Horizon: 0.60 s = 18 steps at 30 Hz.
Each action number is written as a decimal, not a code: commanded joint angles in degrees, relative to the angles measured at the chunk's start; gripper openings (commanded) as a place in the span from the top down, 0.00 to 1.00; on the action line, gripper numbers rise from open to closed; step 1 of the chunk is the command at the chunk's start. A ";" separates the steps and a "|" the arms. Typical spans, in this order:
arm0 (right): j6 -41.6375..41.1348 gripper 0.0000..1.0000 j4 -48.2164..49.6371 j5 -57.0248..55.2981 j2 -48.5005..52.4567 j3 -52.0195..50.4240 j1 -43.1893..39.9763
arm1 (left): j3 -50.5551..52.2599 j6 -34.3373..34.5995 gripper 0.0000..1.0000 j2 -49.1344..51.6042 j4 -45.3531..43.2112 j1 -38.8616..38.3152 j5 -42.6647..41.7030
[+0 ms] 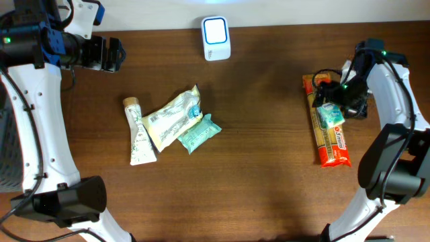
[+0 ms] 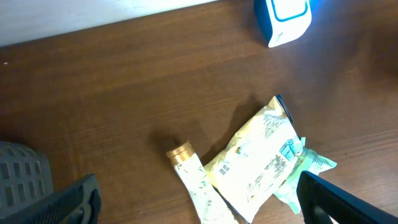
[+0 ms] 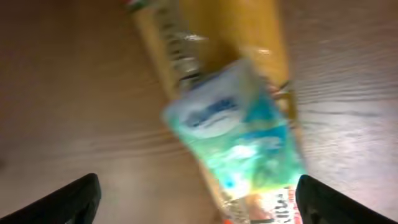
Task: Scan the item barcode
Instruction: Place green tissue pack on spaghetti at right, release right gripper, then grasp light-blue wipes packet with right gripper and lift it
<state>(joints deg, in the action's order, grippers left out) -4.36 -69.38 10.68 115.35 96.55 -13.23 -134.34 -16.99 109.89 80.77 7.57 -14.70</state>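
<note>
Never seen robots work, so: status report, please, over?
Left gripper open, empty. Right gripper open above teal pack. Pack lies on long orange packet. Bare table between it and scanner.

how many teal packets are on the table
2. One teal packet lies mid-table against the cream pouch; the other rests on the long orange pack at the right. A further one under the pile cannot be ruled out.

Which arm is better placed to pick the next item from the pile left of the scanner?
Probably the left. The left gripper, open, is nearer the pile, with the cream pouch in its wrist view. The right gripper, also open, is far from it, over a teal packet.
</note>
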 commanded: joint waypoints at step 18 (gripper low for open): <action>3.74 0.23 18.84 23.04 18.97 3.82 39.54 | -0.04 -0.87 0.01 -0.13 -0.11 0.11 -0.28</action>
<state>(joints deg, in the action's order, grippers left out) -1.08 -50.81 30.96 131.33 101.01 26.24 -134.34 -16.99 109.89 80.79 7.57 -14.70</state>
